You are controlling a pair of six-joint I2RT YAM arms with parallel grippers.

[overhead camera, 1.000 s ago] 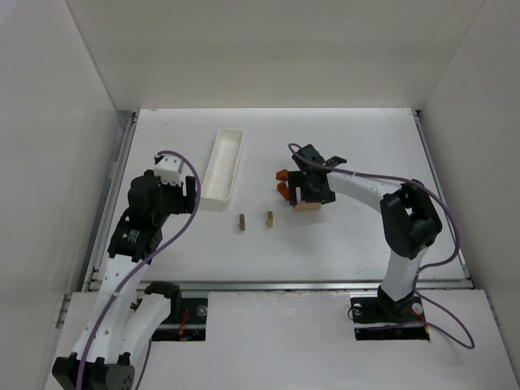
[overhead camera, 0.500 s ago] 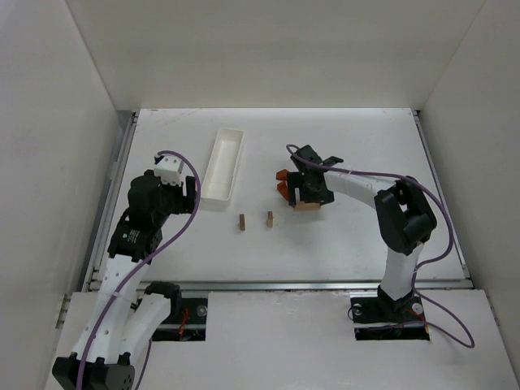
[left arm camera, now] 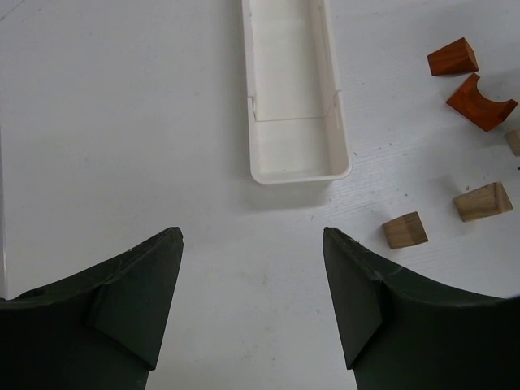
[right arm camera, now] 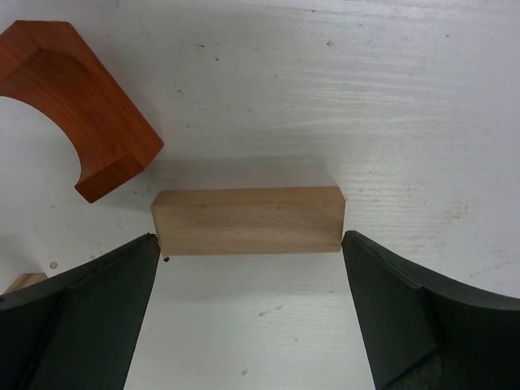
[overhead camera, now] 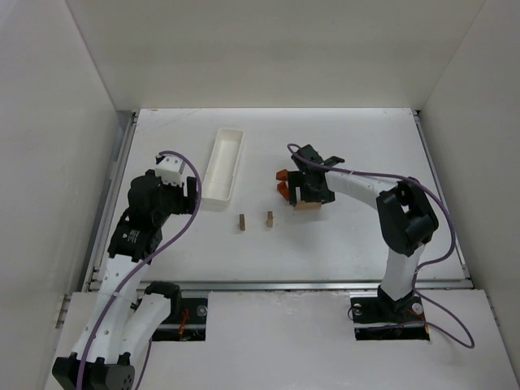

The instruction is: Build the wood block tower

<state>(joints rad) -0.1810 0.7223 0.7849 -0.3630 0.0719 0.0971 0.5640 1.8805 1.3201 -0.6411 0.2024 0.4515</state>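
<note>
The tower's pieces lie apart on the table. Two small tan blocks (overhead camera: 242,222) (overhead camera: 270,218) stand upright side by side; they also show in the left wrist view (left arm camera: 405,230) (left arm camera: 483,201). A longer tan block (right arm camera: 248,219) lies flat. My right gripper (right arm camera: 248,237) is open, with its fingertips at the two near corners of that block; I cannot tell if they touch it. An orange-red arched piece (right arm camera: 77,106) lies just to its left, and an orange-red wedge (left arm camera: 452,57) lies beyond it. My left gripper (left arm camera: 252,236) is open and empty over bare table.
A long white tray (overhead camera: 210,193) lies at the back left, empty inside in the left wrist view (left arm camera: 341,138). White walls enclose the table on the left, right and back. The end of the long tan block (left arm camera: 513,140) shows at the left wrist view's right edge.
My right gripper has shifted very slightly over the long tan block. The blocks and my left arm have not moved.
</note>
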